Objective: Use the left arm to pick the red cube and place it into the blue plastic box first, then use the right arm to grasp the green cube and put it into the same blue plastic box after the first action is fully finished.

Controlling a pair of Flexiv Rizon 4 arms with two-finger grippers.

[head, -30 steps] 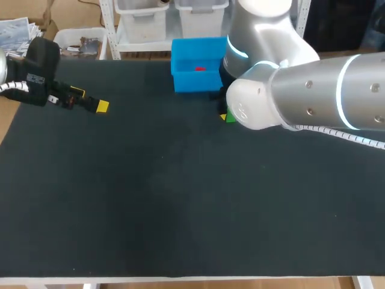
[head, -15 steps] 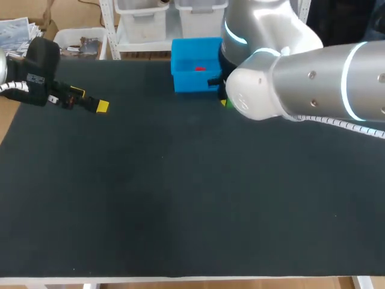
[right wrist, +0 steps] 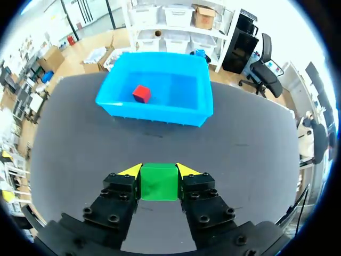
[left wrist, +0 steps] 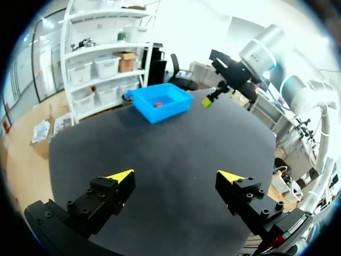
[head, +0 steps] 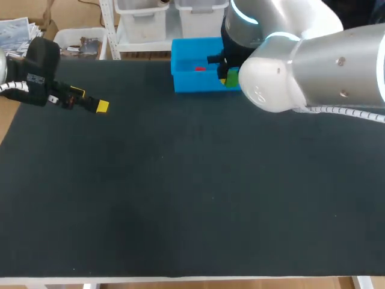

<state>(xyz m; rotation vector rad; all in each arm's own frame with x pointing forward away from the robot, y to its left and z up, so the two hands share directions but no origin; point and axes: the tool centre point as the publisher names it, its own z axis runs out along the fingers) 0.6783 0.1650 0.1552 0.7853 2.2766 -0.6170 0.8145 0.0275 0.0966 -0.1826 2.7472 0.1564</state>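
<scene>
Where the black tabletop (head: 180, 198) runs to its far edge, the right arm (head: 313, 66) reaches in from the right. The blue plastic box (right wrist: 160, 93) sits at that far edge, its long axis crosswise to the right claw's line of reach.

Left claw (left wrist: 176, 178): fingers spread wide, nothing between them, well apart from the box at the left side.

Right claw (right wrist: 159, 172): closed on the green cube (right wrist: 158, 184), a yellow tip against each side, held clear of the tabletop near the box's right end.

Red cube (right wrist: 141, 94): lying inside the box.

Judgement: step one is done. The box lies ahead of the loaded claw, so the coming move is forward over the near wall, then release.
</scene>
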